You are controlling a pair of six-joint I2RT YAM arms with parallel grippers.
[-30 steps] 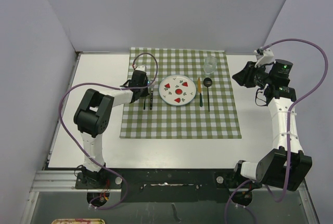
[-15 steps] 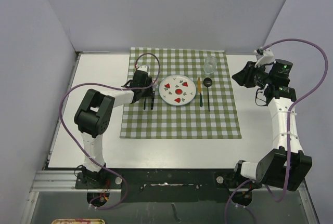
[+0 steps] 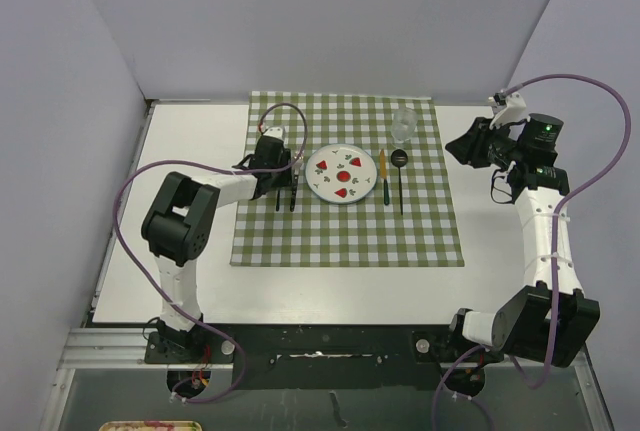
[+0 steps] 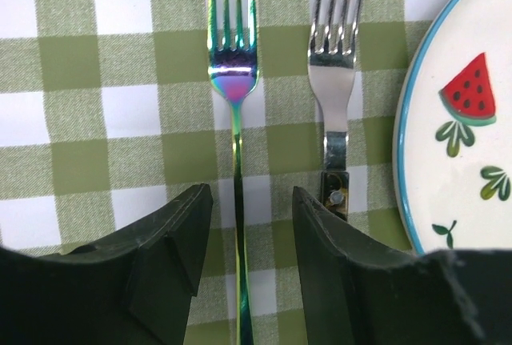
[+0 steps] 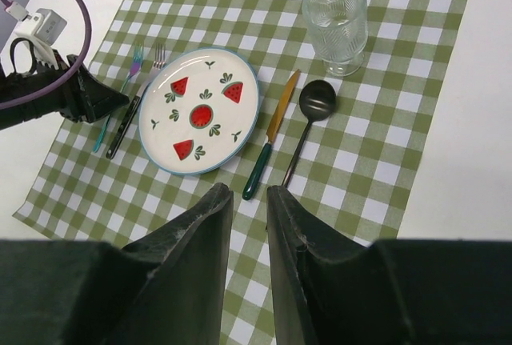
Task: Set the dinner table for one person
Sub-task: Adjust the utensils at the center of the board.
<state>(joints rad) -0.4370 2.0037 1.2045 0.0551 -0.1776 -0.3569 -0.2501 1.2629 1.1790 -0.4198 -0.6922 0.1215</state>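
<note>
Left-wrist view: the top edge cut off the tine tips of the iridescent fork (image 4: 233, 81) and the silver fork (image 4: 331, 81). The iridescent handle ran off the bottom edge between the fingers of the left tool (image 4: 250, 201), whose right-hand finger hid most of the silver fork's dark handle. The right edge cut the plate (image 4: 424, 169). Top view: both forks were too small to distinguish and partly covered by that tool.

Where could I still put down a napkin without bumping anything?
The near rows of the checked cloth, below the plate, are bare; so is the white dinner table between the cloth and its near edge. Around the plate it is crowded: rainbow fork and silver fork at the open left gripper, knife, spoon and glass opposite.
</note>
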